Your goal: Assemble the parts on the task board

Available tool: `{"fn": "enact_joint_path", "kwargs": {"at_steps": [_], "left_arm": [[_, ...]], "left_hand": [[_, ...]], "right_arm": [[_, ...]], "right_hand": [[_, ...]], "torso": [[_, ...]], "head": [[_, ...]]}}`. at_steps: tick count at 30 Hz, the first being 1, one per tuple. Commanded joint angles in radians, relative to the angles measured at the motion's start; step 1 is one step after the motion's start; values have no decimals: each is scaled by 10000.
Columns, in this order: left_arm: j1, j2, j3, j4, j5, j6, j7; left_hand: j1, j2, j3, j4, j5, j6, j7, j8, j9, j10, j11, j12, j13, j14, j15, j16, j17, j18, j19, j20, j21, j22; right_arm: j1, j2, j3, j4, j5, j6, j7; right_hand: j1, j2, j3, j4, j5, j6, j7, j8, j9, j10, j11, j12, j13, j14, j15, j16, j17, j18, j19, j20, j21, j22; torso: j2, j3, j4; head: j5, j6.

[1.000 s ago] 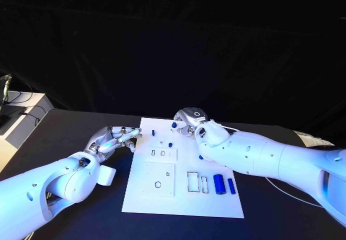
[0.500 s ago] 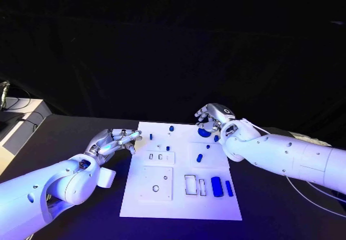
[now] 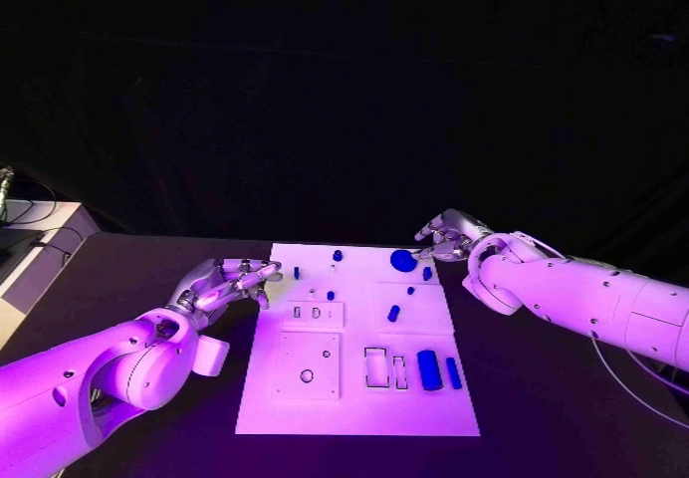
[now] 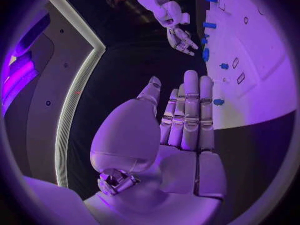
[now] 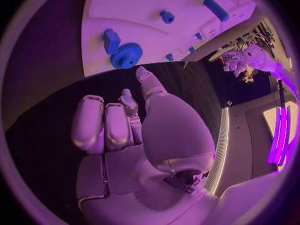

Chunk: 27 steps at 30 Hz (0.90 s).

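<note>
Black worktop (image 3: 129, 269) w/ dark backdrop behind; white task board (image 3: 359, 398) lies in the middle, long side running away from the robot.

Left hand (image 3: 223, 284) sits over the worktop just off the board's left edge, near its far half. Fingers loosely curled, tips toward the board, nothing held. Left wrist view shows the same hand (image 4: 181, 120) w/ fingers straight and side by side, palm bare, not touching any part.

On the board, left to right: small peg (image 3: 296, 271) near the far left edge; two small slots (image 3: 306, 312) in a raised square; below it a bigger raised square w/ an oval hole (image 3: 306, 375). Mid-board: small part (image 3: 338, 255) at the far edge, another small one (image 3: 329, 295) closer in. Rectangular frame (image 3: 376, 366) toward the near end, then a thick cylinder (image 3: 428, 369) and a thinner rod (image 3: 454, 372) beside it. Short bar (image 3: 393, 313) mid-right. Gear (image 3: 403, 260) lies at the far right corner, small block (image 3: 426, 273) just beside it.

Right hand (image 3: 448, 237) is off the board's far right corner, near the gear but apart from it. Fingers partly curled, holding nothing; right wrist view shows the hand (image 5: 131, 130) over dark worktop, gear (image 5: 127, 55) beyond the fingertips.
</note>
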Motion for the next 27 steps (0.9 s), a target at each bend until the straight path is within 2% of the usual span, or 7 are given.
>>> {"fn": "enact_joint_path", "kwargs": {"at_steps": [1, 9, 16, 20, 27], "left_arm": [[-13, 15, 8, 39, -24, 205, 141], [-24, 34, 8, 42, -43, 220, 138], [-28, 55, 8, 18, -48, 230, 136], [-29, 61, 8, 4, -49, 236, 132], [-30, 62, 9, -11, -50, 241, 123]], "left_hand": [[-10, 97, -19, -62, -14, -47, -36, -37, 8, -14, -1, -33, 14, -79, 19, 43, -13, 168, -56, -2, 55, -9], [-10, 87, -21, -75, -15, -59, -37, -40, 6, -29, 2, -34, 13, -72, 18, 56, -13, 168, -56, -5, 72, -21], [-10, 87, -21, -75, -15, -59, -37, -40, 6, -29, 2, -34, 13, -72, 18, 56, -13, 168, -56, -5, 72, -21], [-10, 87, -21, -75, -15, -59, -37, -40, 6, -29, 2, -34, 13, -72, 18, 56, -13, 168, -56, -5, 72, -21], [-10, 87, -21, -75, -15, -59, -37, -40, 6, -29, 2, -34, 13, -72, 18, 56, -13, 168, -56, -5, 72, -21]], "right_arm": [[13, 158, 3, -190, 113, 994, -385], [22, 493, 4, -491, 77, 1229, -588], [24, 644, 5, -586, -2, 1221, -673], [24, 695, 5, -666, -88, 1153, -740], [24, 743, 5, -730, -209, 1160, -751]], "right_hand": [[29, -146, 16, 93, -50, -156, 51, -37, -9, 284, -191, 27, 119, 0, 84, 69, 104, 51, 543, 90, 89, 1571], [7, -214, 37, 177, -11, -175, 55, -32, -6, 324, -181, 20, 234, 20, 95, 81, 240, 53, 531, 106, 180, 1582], [14, -216, 75, 217, -2, -185, 59, -29, -5, 324, -178, 13, 267, 30, 100, 99, 314, 44, 533, 112, 241, 1594], [20, -185, 106, 227, 33, -167, 56, -24, -4, 340, -181, 23, 287, 34, 99, 104, 342, 44, 531, 112, 252, 1596], [40, -124, 158, 191, 59, -93, 40, -11, -2, 380, -195, 55, 325, 39, 90, 114, 384, 33, 532, 109, 310, 1608]], "torso": [[61, 63, 2], [130, 116, 48], [149, 119, 87], [157, 131, 72], [160, 128, 69]], "head": [[-20, -6], [-61, -48], [-99, -77], [-93, -86], [-104, -99]]}}
